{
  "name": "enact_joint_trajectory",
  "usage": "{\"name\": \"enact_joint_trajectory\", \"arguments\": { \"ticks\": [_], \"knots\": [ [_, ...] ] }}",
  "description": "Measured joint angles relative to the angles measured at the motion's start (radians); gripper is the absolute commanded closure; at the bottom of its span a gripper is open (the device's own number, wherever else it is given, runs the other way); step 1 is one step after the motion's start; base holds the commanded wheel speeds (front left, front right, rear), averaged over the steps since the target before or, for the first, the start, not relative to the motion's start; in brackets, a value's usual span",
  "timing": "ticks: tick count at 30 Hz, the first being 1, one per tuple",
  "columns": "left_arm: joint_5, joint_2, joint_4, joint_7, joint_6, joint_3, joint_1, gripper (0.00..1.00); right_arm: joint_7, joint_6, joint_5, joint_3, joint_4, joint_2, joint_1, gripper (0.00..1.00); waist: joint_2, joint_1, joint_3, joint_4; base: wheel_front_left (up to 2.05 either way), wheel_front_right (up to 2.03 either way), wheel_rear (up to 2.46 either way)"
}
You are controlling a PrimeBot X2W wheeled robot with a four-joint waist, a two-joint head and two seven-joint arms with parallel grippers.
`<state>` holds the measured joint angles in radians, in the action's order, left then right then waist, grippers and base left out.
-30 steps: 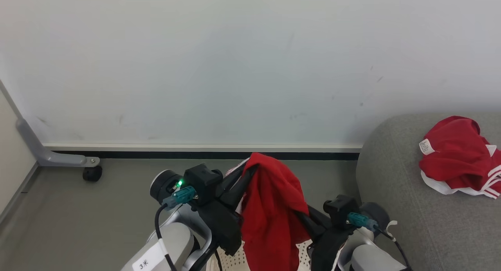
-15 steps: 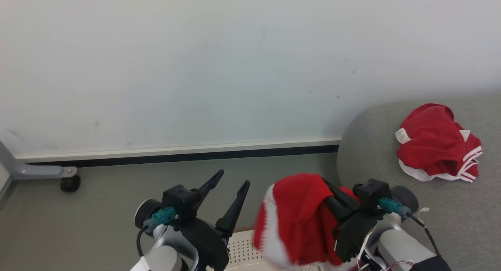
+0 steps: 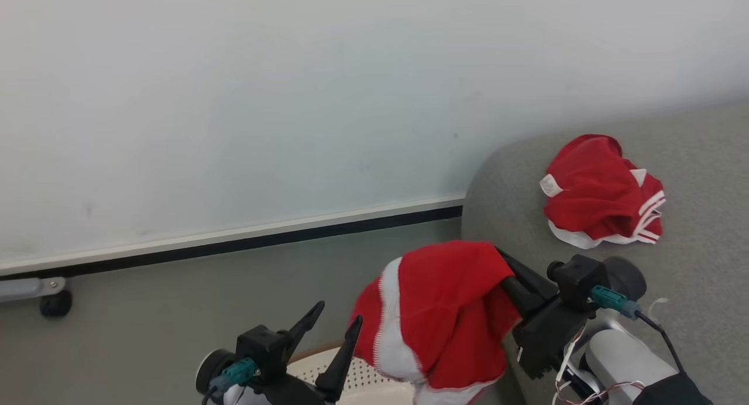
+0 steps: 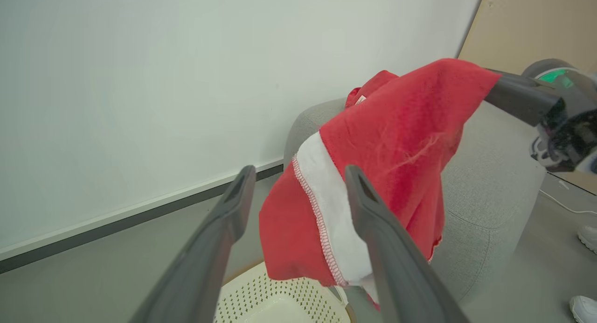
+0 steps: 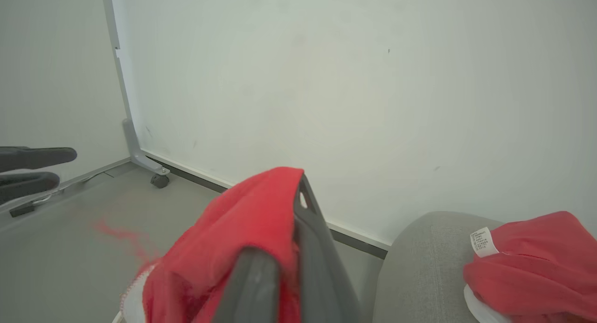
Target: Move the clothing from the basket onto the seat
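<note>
A bright red garment with a white band [image 3: 439, 317] hangs from my right gripper [image 3: 504, 264], which is shut on its upper edge. It hangs above the cream perforated basket [image 3: 363, 376], just left of the grey seat [image 3: 702, 229]. My left gripper [image 3: 336, 322] stands open and empty over the basket, a little left of the hanging cloth. In the left wrist view its fingers [image 4: 233, 206] frame the garment [image 4: 396, 141] without touching it. A second red garment [image 3: 597, 194] with a white label lies crumpled on the seat. The right wrist view shows the held cloth [image 5: 233, 229] draped over my fingers [image 5: 312, 239].
A pale wall with a dark baseboard [image 3: 263, 241] runs behind the grey floor. A grey frame foot on a caster [image 3: 55, 302] stands at the far left. In the left wrist view, white shoes [image 4: 587, 236] are on the floor right of the seat [image 4: 489, 183].
The left gripper opened, let go of the garment and dropped lower. The right gripper alone now carries the cloth, closer to the seat. The head camera has turned right.
</note>
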<state>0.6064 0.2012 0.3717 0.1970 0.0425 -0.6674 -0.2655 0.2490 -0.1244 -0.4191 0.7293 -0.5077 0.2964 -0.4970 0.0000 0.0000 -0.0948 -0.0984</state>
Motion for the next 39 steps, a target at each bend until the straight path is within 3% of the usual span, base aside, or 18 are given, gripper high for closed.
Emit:
{"name": "enact_joint_trajectory", "arguments": {
  "ticks": [12,25,32,39],
  "knots": [
    [0.0,-0.009,0.005,0.025,-0.026,-0.005,0.06,0.0,0.0,0.021,0.024,-0.032,0.134,0.085,0.031,1.0,0.0,0.0,0.01,-0.13,0.0,0.0,0.0],
    [-0.001,-0.017,0.026,0.036,-0.034,0.001,0.091,0.0,-0.002,0.082,0.023,-0.095,0.27,0.193,0.117,1.0,0.0,0.0,0.016,-0.265,0.0,0.0,0.0],
    [-0.011,-0.026,0.026,0.043,-0.033,-0.01,0.091,0.0,-0.016,0.107,0.012,-0.122,0.32,0.23,0.144,1.0,0.0,-0.0001,0.023,-0.294,0.0,0.0,0.0],
    [-0.033,-0.02,0.011,0.044,-0.033,-0.014,0.09,0.0,-0.039,0.105,-0.012,-0.145,0.332,0.23,0.095,1.0,0.0,0.0,0.05,-0.288,0.0,0.0,0.0]
  ]
}}
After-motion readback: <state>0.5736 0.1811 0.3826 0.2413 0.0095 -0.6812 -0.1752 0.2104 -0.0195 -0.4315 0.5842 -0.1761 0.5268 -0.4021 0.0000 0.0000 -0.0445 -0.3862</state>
